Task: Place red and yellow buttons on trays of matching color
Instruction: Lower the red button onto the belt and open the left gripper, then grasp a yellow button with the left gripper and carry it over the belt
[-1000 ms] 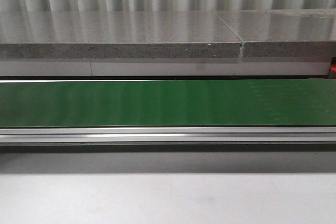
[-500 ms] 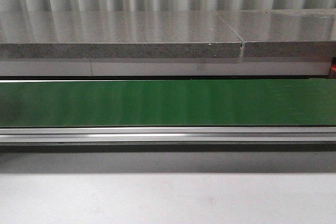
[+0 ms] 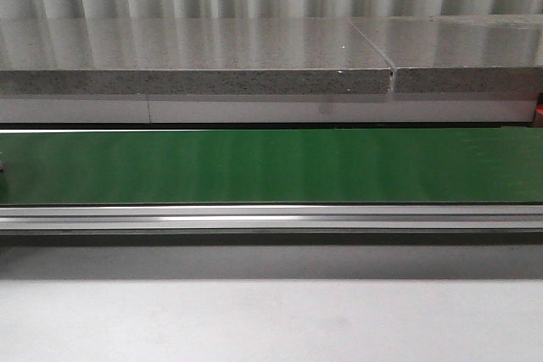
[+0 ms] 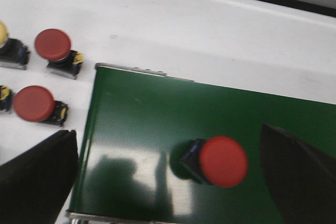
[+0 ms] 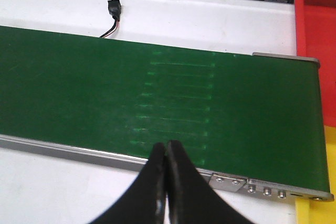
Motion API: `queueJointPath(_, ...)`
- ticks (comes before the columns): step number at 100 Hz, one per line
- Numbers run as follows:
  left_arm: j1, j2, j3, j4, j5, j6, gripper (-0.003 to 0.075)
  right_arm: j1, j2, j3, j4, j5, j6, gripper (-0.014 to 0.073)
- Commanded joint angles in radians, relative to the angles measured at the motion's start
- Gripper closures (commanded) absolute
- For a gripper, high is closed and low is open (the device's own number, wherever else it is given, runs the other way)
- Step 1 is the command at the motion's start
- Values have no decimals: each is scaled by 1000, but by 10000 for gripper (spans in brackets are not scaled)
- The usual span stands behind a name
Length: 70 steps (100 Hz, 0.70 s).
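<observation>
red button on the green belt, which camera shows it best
The left wrist view: the red button sits in full sight on the green belt, between the open left gripper fingers. The front view and right wrist view show only bare belt, no button.

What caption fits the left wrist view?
Open left pincer straddles a red button on the green belt; two more red buttons wait beside it.

Green conveyor belt spans front view, aluminium rail along near edge. Grey speckled slabs behind, seam between them toward right. White table under belt. Small black connector with wire on table beside belt.
</observation>
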Motion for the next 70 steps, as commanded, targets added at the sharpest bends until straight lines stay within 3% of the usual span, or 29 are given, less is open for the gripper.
queueJointPath(1, 59, -31, 1, -18, -37, -15, 73, 2, -8, -25, 6, -55, -6, 661)
queueJointPath(37, 375, -12, 237, -18, -184, -91, 81, 2, -8, -25, 6, -55, -6, 661)
queueJointPath(70, 422, 197, 182, -20, -221, -93, 82, 2, -8, -25, 6, -55, -6, 661)
